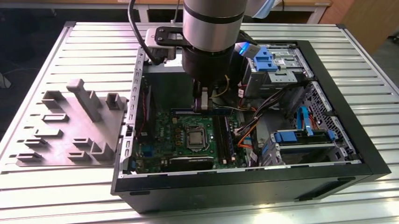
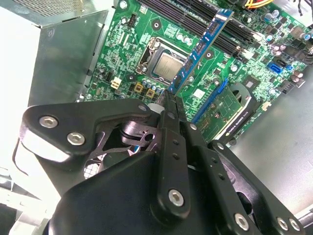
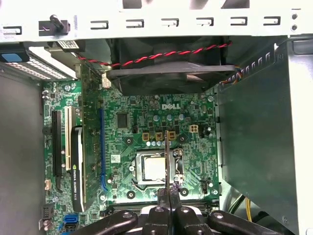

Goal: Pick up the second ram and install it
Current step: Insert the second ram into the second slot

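Note:
The second ram (image 2: 203, 46) is a thin blue stick with my gripper (image 2: 168, 95) shut on the middle of it. It hangs above the green motherboard (image 2: 122, 44), clear of the board, and reaches out over the processor socket (image 2: 164, 63). The first wrist view shows the second ram (image 3: 167, 156) edge-on, rising from my gripper (image 3: 167, 196) across the processor socket (image 3: 154, 169). In the exterior view the second ram (image 1: 221, 111) lies level under my gripper (image 1: 201, 108), just behind the long black slot sockets (image 1: 223, 135).
The open computer case (image 1: 367, 154) walls the work in. A grey power supply (image 1: 168, 86) stands close beside the arm. A fan (image 3: 171, 58), a graphics card (image 3: 78, 161), loose cables (image 1: 249, 126) and a drive cage (image 1: 299, 137) ring the board. A grey fixture plate (image 1: 68, 126) lies on the table.

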Robot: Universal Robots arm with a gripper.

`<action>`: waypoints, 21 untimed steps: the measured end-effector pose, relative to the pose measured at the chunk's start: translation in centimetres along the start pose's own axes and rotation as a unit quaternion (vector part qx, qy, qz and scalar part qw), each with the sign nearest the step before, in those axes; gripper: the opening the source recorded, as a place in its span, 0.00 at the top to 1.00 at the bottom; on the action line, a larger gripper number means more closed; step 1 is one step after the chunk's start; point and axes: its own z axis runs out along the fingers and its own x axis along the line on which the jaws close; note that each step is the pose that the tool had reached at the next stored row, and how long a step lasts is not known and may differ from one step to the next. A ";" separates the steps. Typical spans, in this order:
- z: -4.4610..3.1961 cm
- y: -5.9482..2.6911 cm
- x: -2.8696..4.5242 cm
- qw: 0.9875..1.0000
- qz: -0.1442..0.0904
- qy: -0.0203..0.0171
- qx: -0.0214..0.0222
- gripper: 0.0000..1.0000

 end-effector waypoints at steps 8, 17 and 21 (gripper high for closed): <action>0.02 0.00 0.00 1.000 0.000 0.000 0.000 0.89; 0.15 -0.01 0.00 0.998 0.062 -0.003 0.002 0.89; 0.23 -0.01 0.01 0.995 0.098 -0.005 0.002 0.89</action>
